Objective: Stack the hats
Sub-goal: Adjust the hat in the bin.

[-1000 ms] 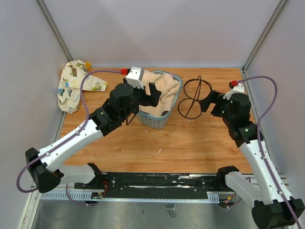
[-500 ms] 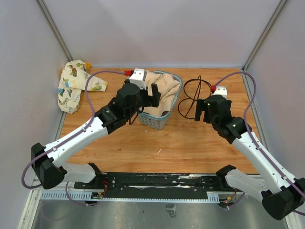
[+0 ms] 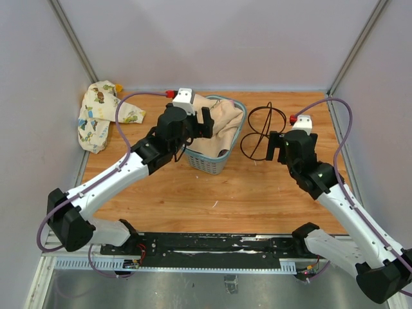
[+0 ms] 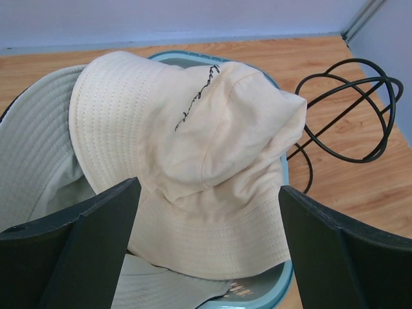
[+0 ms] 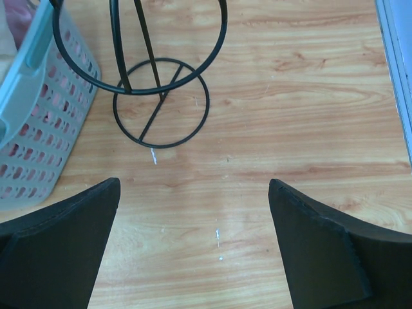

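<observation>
Over the wooden table (image 3: 244, 187), from the top camera: shows a blue-grey mesh basket (image 3: 215, 159) toward the back, about midway across, with a cream bucket hat (image 3: 224, 122) heaped in it. Puts the left gripper (image 3: 198, 129) above the basket's near-left edge, jaws spread wide, clamped on nothing. Places a black wire stand (image 3: 261, 132) just right of the basket, and the right gripper (image 3: 277, 145) beside that stand, jaws likewise apart and empty. Leaves a cartoon-print cloth (image 3: 96, 116) bunched in the far left corner, well apart from the rest.

From the left wrist: looks down between two dark fingers (image 4: 84, 251) held far apart. Finds the cream bucket hat (image 4: 206, 148) crumpled in the basket (image 4: 286, 273), a line of dark script stitched across its crown. Catches a pale grey hat (image 4: 32, 148) tucked beside and under it on the left, inner side showing. Sets the wire stand (image 4: 360, 109) just outside the basket on the right.

From the right wrist: faces bare wood between spread, empty fingers (image 5: 58, 244). Takes in the wire stand (image 5: 159, 103) resting on its round base ahead, and the basket (image 5: 38, 129) at the left edge, with pink fabric (image 5: 18, 13) inside; cannot tell whether that is a hat.
</observation>
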You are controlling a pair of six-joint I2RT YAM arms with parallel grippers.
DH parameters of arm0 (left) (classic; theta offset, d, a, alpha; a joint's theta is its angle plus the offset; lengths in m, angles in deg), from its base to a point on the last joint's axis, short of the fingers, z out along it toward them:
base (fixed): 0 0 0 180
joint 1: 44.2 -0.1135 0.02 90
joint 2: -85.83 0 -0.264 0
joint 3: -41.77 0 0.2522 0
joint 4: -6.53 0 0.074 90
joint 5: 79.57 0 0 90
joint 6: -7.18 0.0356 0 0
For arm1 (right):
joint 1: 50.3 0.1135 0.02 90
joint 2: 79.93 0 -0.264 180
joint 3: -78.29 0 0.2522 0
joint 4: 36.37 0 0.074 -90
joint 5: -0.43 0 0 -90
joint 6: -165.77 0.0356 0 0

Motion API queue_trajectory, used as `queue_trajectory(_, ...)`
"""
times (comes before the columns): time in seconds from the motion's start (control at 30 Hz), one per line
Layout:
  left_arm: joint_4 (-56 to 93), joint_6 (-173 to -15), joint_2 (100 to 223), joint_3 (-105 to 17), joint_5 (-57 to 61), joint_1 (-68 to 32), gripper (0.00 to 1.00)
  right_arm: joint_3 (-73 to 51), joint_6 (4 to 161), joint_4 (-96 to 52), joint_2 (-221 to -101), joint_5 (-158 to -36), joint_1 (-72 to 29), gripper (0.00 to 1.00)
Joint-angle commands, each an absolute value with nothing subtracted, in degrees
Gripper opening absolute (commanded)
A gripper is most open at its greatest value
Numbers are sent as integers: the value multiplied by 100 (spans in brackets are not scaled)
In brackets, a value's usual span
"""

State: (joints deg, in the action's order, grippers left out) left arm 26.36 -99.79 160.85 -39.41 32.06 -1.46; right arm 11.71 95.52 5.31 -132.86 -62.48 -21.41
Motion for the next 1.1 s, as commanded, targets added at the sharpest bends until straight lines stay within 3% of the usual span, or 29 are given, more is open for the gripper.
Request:
queue_trajectory(0.0,2382,-9907,16168,-3981,2962,-306,94,1312,9551,34,-13089,-6034,-2068,99)
queue_trajectory(0.6,2201,-9238,17256,-4641,1997,-412,99,1489,9516,-320,-12783,-5973,-2069,98)
queue_trajectory(1.07,1749,-8336,18271,-5172,3175,193,100,1447,9591,-356,-12754,-6029,-2074,98)
